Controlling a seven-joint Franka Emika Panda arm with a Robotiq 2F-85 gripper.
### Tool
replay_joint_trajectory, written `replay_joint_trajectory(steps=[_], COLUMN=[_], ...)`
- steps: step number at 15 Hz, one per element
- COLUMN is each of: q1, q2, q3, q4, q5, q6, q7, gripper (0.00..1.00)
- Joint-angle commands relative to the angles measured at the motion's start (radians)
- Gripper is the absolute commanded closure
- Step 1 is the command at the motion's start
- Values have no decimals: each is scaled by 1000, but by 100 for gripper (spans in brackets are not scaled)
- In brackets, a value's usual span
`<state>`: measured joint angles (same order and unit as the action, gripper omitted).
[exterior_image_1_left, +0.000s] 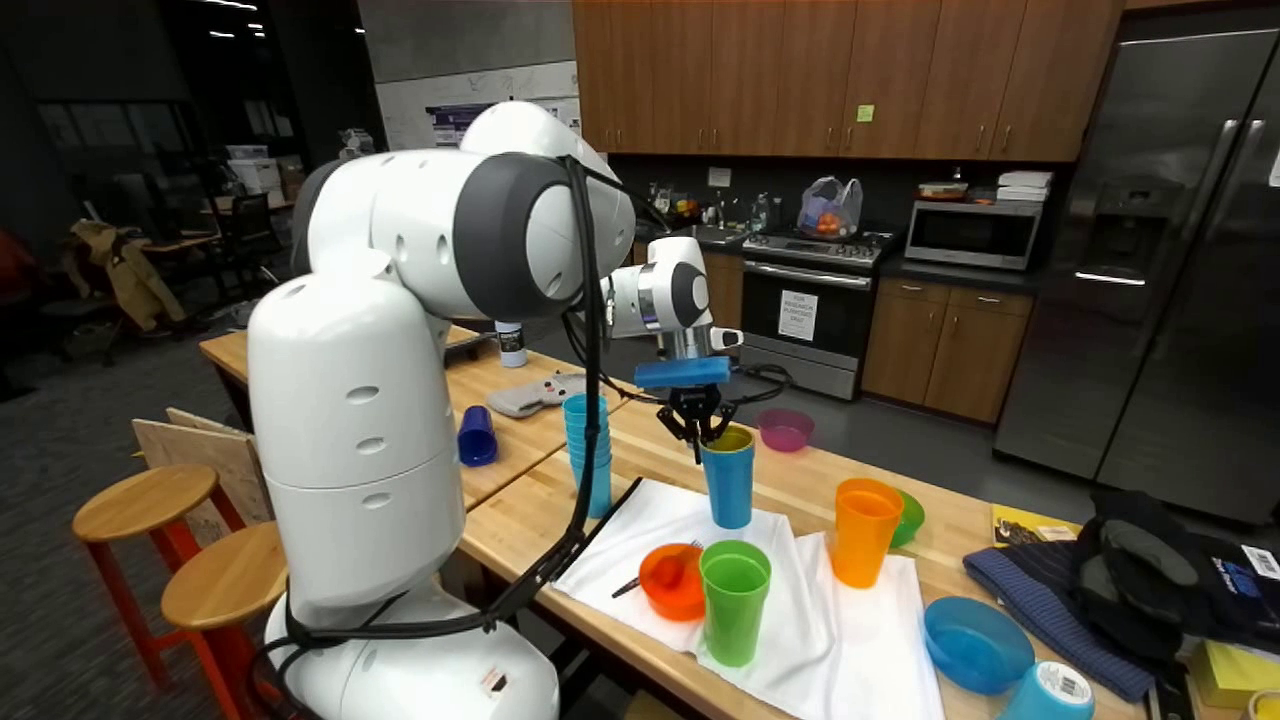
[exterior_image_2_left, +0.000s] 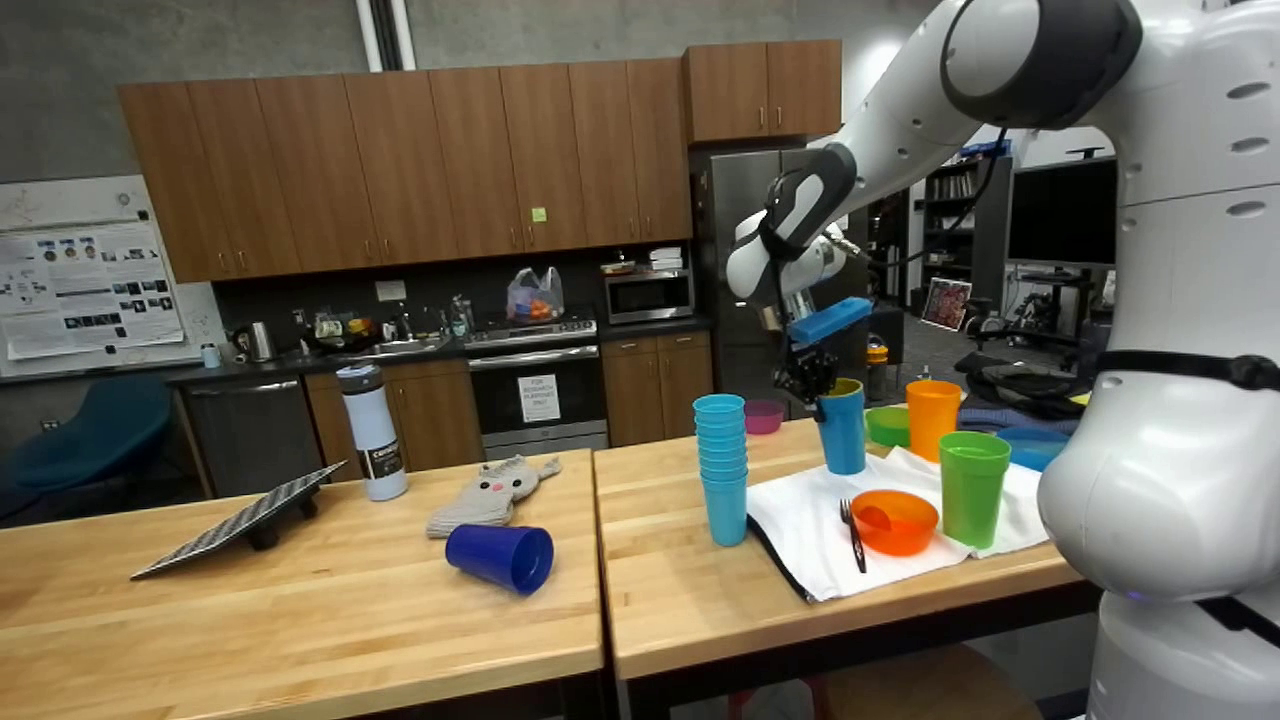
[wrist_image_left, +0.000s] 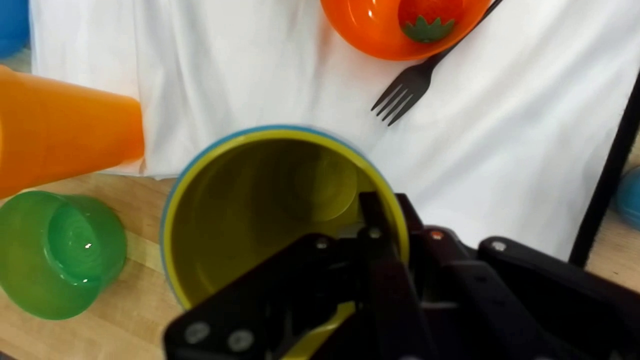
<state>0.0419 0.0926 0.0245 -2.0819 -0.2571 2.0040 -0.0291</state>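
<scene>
Nearest the wrist camera, we are seeing the hand (wrist_image_left: 386, 200), its fingers (wrist_image_left: 375, 215) all but closed, one inside and one outside the rim of the cup (wrist_image_left: 260, 215), yellow within and blue without. They are pinching only its wall, the cup lying off to one side beneath them; whether its base is touching the cloth (wrist_image_left: 475, 150), we are not managing to tell. Ahead of the fingertips, the fork (wrist_image_left: 410, 85) is lying beside the bowl (wrist_image_left: 365, 30), which is holding a red fruit (wrist_image_left: 430, 12). Left of the hand in this view, the orange cup (wrist_image_left: 75, 130) and green bowl (wrist_image_left: 60, 255) are sitting.

In an exterior view, the arm (exterior_image_1_left: 350, 400) is standing closest to us. The green cup (exterior_image_1_left: 735, 600) is standing on the hand's camera side, the pink bowl (exterior_image_1_left: 785, 430) beyond the hand.

In an exterior view, the stack (exterior_image_2_left: 722, 470) is standing near the hand, and the dark blue cup (exterior_image_2_left: 500, 557) is lying on its side, well apart from it.

We are judging the one-sided pinch a risk: the cup's off-centre weight could be twisting it round or working it loose. A low sideways sweep could be toppling the stack or dragging the fork.
</scene>
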Motion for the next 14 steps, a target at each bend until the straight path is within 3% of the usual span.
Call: replay_joint_trajectory(steps=[1,14], q1=[-5,-7], q2=[10,42], q3=[-2,-6], q4=[9,3], q5=[8,35], q6=[17,116], q7=[22,51], gripper=[98,98])
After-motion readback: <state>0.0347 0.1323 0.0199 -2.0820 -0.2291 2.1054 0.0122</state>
